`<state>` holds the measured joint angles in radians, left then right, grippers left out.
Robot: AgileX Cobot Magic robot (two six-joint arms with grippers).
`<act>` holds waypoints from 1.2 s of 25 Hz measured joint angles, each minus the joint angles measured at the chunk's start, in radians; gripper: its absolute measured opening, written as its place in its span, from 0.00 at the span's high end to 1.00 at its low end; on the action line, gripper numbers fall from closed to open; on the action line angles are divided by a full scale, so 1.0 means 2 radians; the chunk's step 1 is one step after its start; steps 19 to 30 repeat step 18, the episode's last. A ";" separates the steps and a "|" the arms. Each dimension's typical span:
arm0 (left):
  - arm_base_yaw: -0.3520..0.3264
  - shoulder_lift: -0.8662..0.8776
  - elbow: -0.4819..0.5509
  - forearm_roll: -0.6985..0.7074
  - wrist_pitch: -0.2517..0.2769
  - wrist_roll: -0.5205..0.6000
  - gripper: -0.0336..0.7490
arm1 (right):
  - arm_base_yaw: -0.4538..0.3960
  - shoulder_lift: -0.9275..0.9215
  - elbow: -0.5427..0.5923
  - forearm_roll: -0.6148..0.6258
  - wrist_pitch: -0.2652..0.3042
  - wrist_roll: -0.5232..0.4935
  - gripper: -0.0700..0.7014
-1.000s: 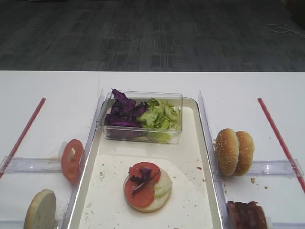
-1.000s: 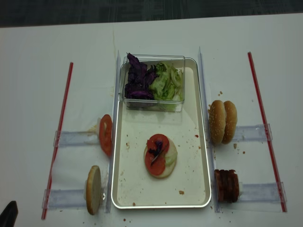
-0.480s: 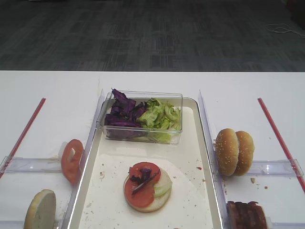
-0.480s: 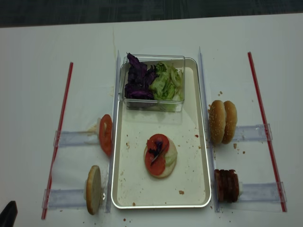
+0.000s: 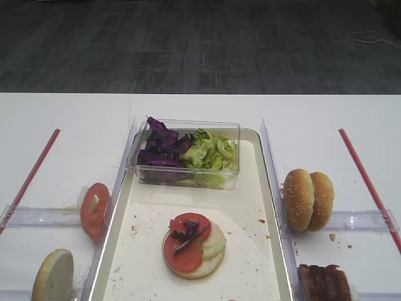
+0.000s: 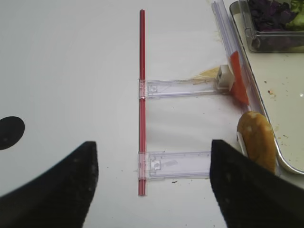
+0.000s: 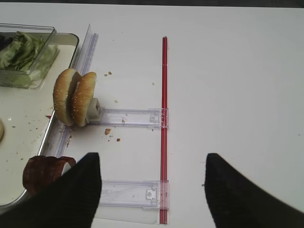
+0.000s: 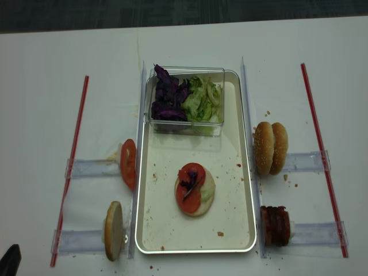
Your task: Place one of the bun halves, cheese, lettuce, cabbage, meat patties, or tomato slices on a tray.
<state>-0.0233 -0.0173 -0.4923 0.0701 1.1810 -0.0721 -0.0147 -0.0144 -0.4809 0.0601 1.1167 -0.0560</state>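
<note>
Nothing has moved that I can make out between the earlier views and these: the food, the tray and the dark tip of my left arm at the bottom-left corner of the overhead view all sit where they were.

My left pincer point(image 6: 152, 183) hangs over the bare white surface point(image 6: 71, 71) with its jaws spread wide and nothing between them. My right pincer point(image 7: 152, 187) is likewise parted and empty, above the surface to the right of the tray.

On the large rectangular cream-white tray with the silvery rim point(image 8: 241, 190), a pale bun half lies cut face up point(image 8: 198, 208), carrying bright red tomato slices point(image 8: 190, 190), a light green leaf of lettuce point(image 8: 208, 191) and a small tuft of dark purple cabbage point(image 8: 188, 184). So I judge the stack to be well started, with no patty and no top bun on it yet.

Left of the tray, a spare red tomato slice point(image 8: 128, 164) and a bun half on edge point(image 8: 114, 230) stand in clear plastic rails. To the right stand two sesame bun halves point(image 8: 270, 148) and the dark ridged meat patties point(image 8: 275, 225). A clear plastic tub point(image 8: 187, 129) at the far end of the tray holds more purple cabbage and green lettuce. I see no cheese.

I can read no brand, label or writing anywhere.
</note>
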 joint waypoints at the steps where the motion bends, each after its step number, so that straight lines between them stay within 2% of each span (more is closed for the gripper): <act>1: 0.000 0.000 0.000 0.000 0.000 0.000 0.33 | 0.000 0.000 0.000 0.000 0.000 0.000 0.25; 30: 0.000 0.000 0.000 0.000 0.000 0.000 0.33 | 0.000 0.000 0.000 0.000 0.000 0.000 0.25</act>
